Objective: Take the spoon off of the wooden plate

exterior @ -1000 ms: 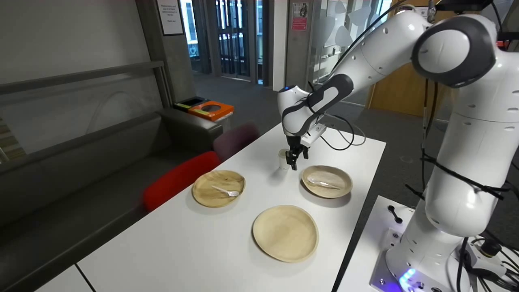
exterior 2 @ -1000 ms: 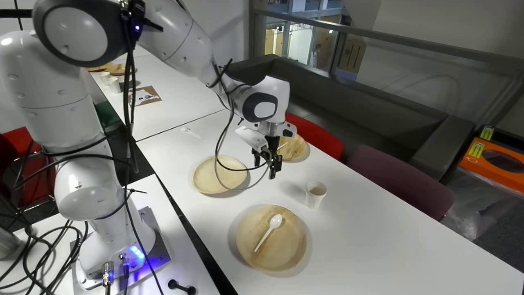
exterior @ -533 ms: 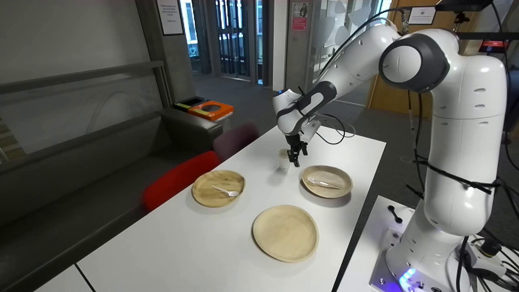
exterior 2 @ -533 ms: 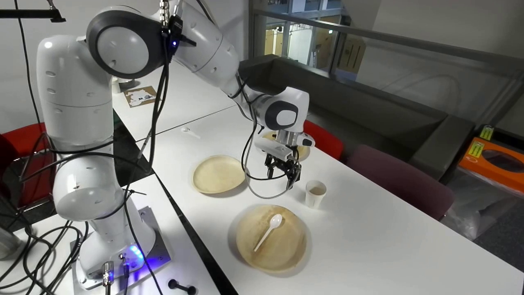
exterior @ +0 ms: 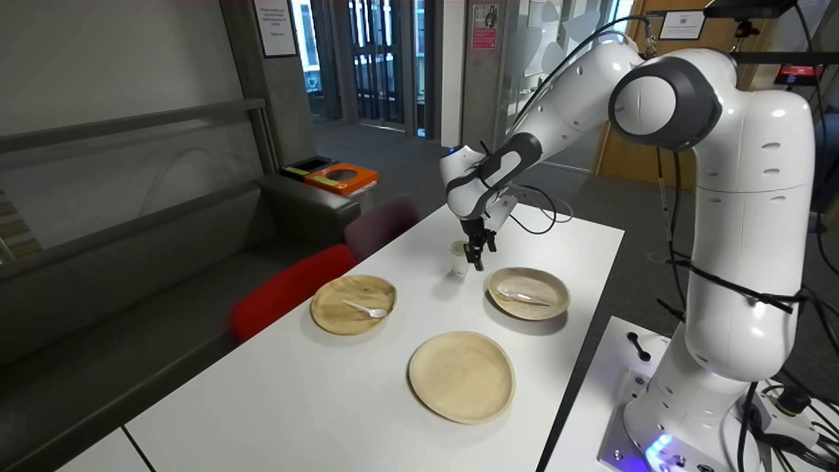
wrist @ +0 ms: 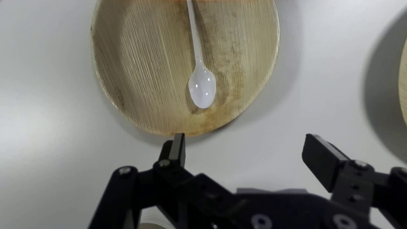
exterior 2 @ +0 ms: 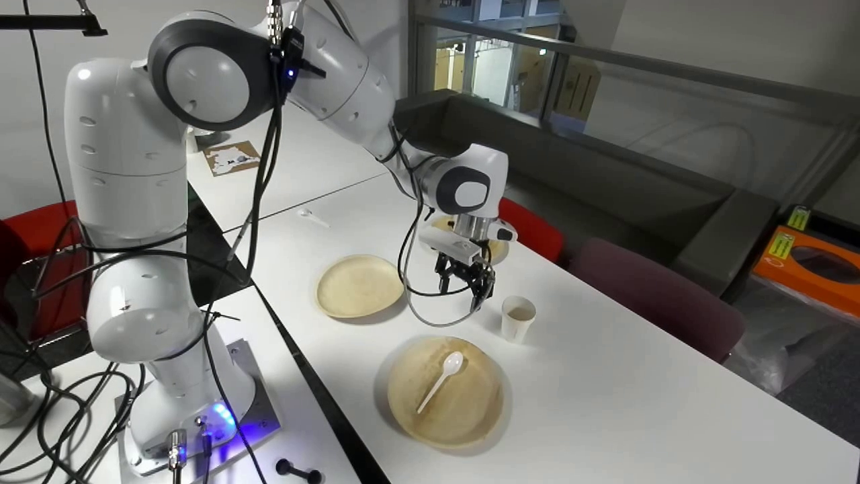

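Observation:
The pale whitish spoon lies in the wooden plate, handle toward the top edge of the wrist view. Spoon and plate show in both exterior views. My gripper is open with nothing between its fingers. It hangs above the white table beside the plate. In the wrist view its left finger overlaps the plate's near rim, with the spoon's bowl farther up. The gripper also shows in both exterior views. The handle's end is cut off in the wrist view.
A paper cup stands close beside the gripper. A pale flat plate and a yellowish plate with white cutlery stand on the table. Another white utensil lies on the table. Cables hang around the wrist.
Since one second ago my gripper has moved toward the cup and the plate holding the spoon. Over the last half second it is almost still. Spoon and plates have not moved.

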